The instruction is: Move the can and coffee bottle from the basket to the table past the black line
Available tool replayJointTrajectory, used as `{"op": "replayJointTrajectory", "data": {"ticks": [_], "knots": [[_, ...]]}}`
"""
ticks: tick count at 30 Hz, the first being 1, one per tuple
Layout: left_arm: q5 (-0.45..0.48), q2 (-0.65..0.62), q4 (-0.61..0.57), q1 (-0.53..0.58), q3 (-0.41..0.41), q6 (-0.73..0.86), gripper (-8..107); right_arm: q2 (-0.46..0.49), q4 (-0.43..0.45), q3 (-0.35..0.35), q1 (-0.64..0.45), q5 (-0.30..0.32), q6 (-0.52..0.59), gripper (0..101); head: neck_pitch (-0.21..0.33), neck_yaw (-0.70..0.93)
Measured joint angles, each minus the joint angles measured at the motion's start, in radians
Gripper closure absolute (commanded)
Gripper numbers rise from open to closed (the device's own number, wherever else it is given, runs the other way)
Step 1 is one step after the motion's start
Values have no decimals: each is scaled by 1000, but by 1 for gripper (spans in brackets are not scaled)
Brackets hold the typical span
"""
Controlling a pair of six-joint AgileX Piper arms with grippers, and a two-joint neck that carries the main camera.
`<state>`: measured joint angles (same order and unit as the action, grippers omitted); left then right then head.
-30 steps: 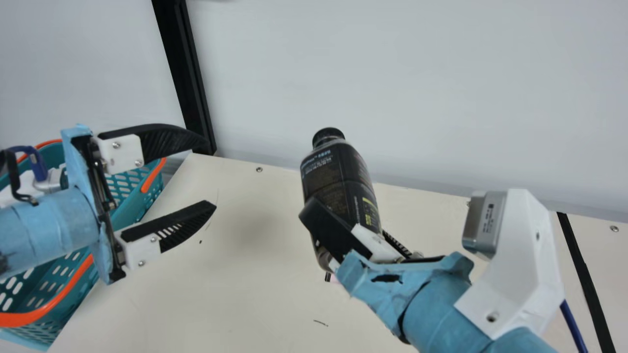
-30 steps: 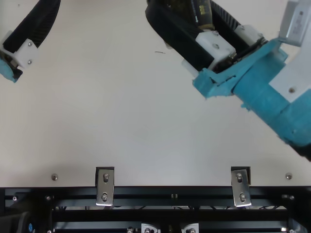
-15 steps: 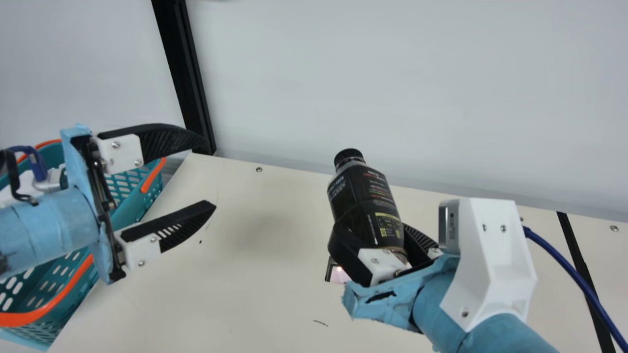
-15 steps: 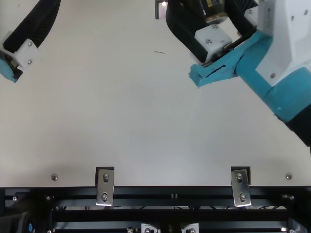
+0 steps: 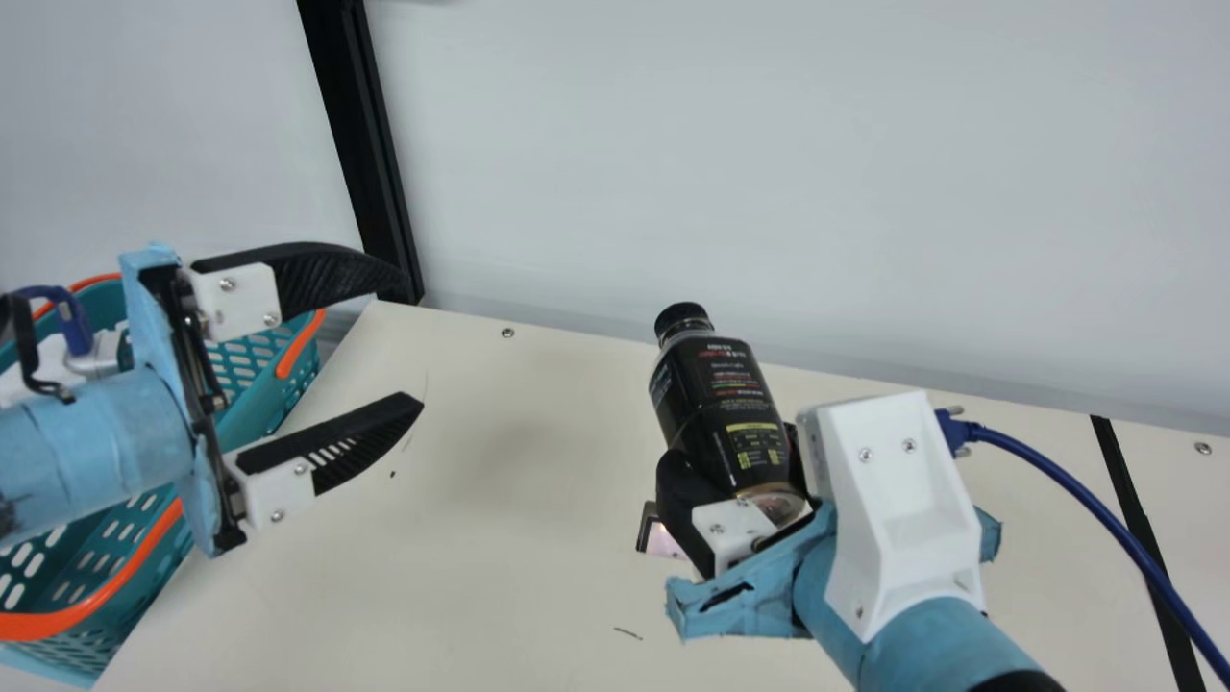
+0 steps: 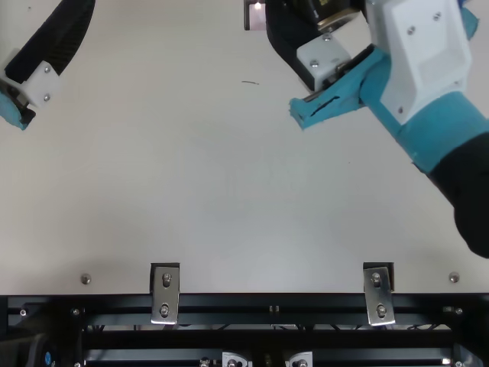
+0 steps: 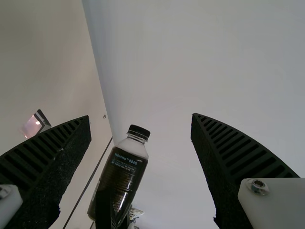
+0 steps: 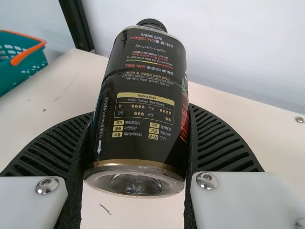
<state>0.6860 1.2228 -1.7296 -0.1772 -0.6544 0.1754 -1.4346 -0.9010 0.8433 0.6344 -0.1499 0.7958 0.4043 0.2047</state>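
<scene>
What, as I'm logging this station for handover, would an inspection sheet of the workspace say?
Surface: cream table, short dark mark, screws along the far edge
Job's things: coffee bottle tilted in the right gripper, short of the black line; basket beyond the left gripper
Clutter: small dark-edged item with a pinkish patch, unidentified
Grippers: left open; right closed on the bottle
Cables: blue cable at the right arm
Surroundings: black post, pale wall

Two grippers [image 5: 411,341], one coffee bottle [image 5: 723,408], one basket [image 5: 259,408], one black line [image 5: 1121,481]
</scene>
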Motion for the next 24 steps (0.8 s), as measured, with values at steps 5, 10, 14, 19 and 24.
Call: {"op": "replayJointTrajectory", "data": {"ticks": [5,10,14,19,24], "knots": [[0,0,0,0,0,0,9,-38,28,18,-3,-11,1,101,0,0],[0,0,0,0,0,0,9,-80,61,40,-9,-21,-19,101,0,0],[0,0,0,0,0,0,9,-112,88,49,-11,-31,-42,101,-5,0],[0,0,0,0,0,0,9,-148,129,60,-13,-44,-75,101,-5,0],[0,0,0,0,0,0,9,-186,165,76,-17,-57,-115,101,0,0]]}}
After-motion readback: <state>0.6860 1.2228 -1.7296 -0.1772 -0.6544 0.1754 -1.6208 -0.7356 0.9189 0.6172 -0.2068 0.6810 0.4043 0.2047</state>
